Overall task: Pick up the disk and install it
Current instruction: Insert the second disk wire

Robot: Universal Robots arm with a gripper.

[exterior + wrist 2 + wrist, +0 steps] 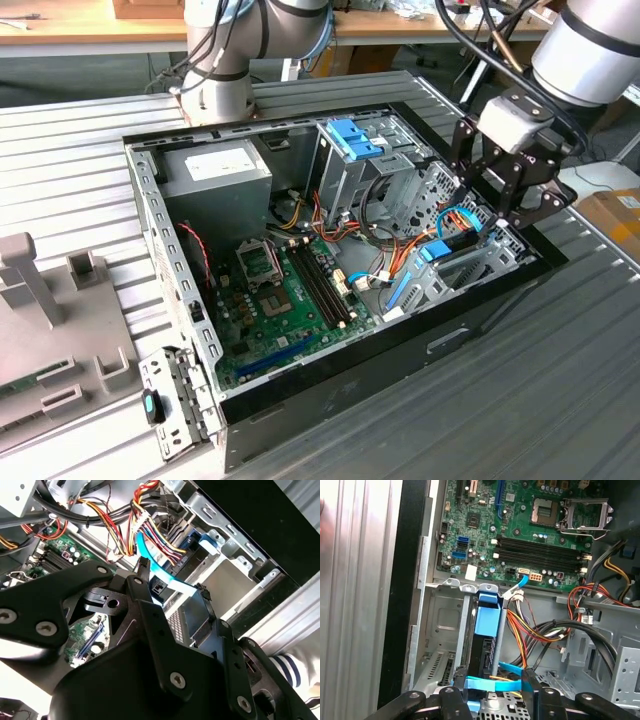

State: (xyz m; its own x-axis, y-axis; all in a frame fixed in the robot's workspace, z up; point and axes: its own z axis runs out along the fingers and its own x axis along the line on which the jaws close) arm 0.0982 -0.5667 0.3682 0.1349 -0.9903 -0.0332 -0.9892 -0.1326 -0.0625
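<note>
One disk (487,625) sits bay-seated beneath the end effector (492,682).

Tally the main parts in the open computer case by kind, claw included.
disk, blue rails, seated in the bay below the claw's fingers: 1
claw: 1
bare blue bracket in the upper drive cage: 1
motherboard: 1
power-supply box: 1
Total: 5
</note>
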